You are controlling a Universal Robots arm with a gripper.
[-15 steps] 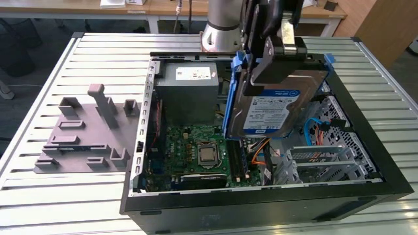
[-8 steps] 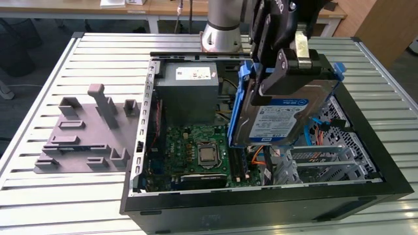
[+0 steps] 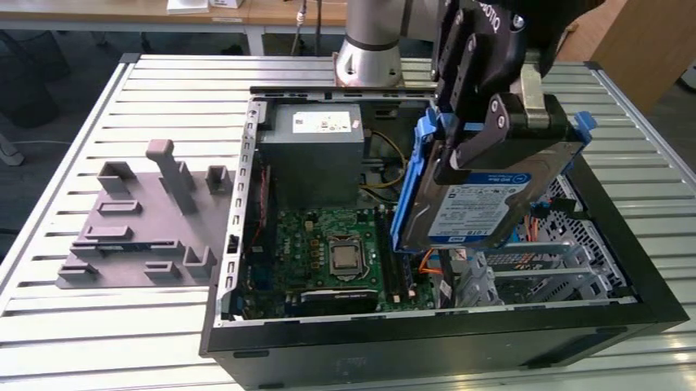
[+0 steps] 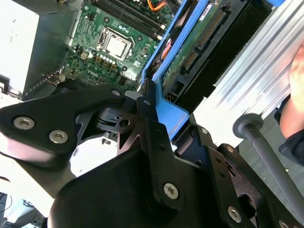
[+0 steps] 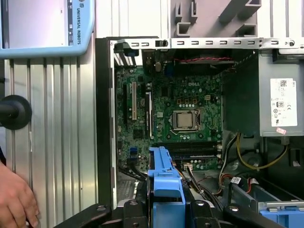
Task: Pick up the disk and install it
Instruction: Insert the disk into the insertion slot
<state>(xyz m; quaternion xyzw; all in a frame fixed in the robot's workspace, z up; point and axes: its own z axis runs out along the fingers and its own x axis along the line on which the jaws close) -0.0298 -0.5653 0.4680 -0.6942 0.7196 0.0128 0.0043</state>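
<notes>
Starting at the near wall of the computer case (image 3: 435,346) in the exterior view, locate the silver drive cage (image 3: 549,273) just behind it on that view's right. Judged to be the seat for the disk (image 3: 490,204), held steeply tilted directly above it, label face toward the camera, lower edge down beside the orange cables (image 3: 431,265) (impossible to tell whether touching the cage). For the step in hand, judged as carry and alignment over the bay: level the tilt before any descent, square the blue rails (image 3: 413,175) to the cage guides, move slowly, and route clear of the cables to avoid pinching any under the lower edge. Avoid sideways swing toward the motherboard (image 3: 326,244), just beside the disk on the exterior view's left. Higher and farther back, the gripper (image 3: 498,134): jaws closed on the upper end of the disk, black fingers clamped there with no gap visible, nothing else touched. Borne out in both wrist views, with a blue rail end seated between the finger links. Farther back again, the grey power-supply box (image 3: 315,147), apart from the disk, and beyond it the arm base (image 3: 370,53) on the slatted table (image 3: 109,326). Mind the person's hand (image 5: 16,202) at the table outside the case in the first wrist view.
</notes>
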